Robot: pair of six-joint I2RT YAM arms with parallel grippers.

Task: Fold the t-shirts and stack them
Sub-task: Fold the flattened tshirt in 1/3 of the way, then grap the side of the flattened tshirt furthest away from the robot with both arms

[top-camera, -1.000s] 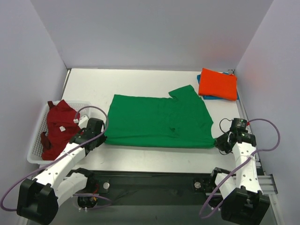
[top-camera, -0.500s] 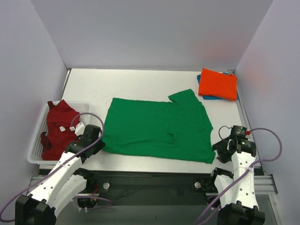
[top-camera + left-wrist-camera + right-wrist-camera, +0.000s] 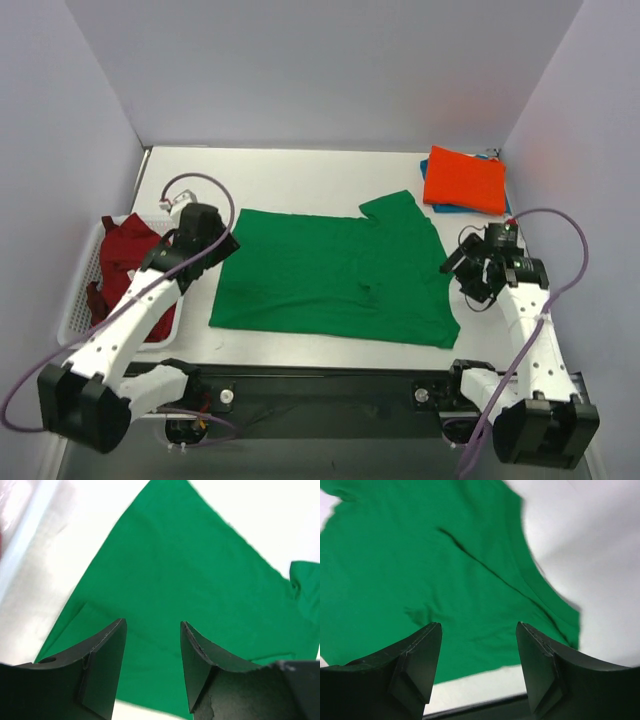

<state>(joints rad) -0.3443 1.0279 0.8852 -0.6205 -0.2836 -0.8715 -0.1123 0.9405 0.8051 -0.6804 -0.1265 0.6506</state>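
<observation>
While the green t-shirt (image 3: 335, 275) lies flat, left gripper (image 3: 152, 630) and right gripper (image 3: 479, 630) gape empty

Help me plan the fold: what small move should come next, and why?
The bright green cotton t-shirt lies spread flat; the left gripper and right gripper hover open and empty over its sides. Probably lower both to pinch those edges.
</observation>
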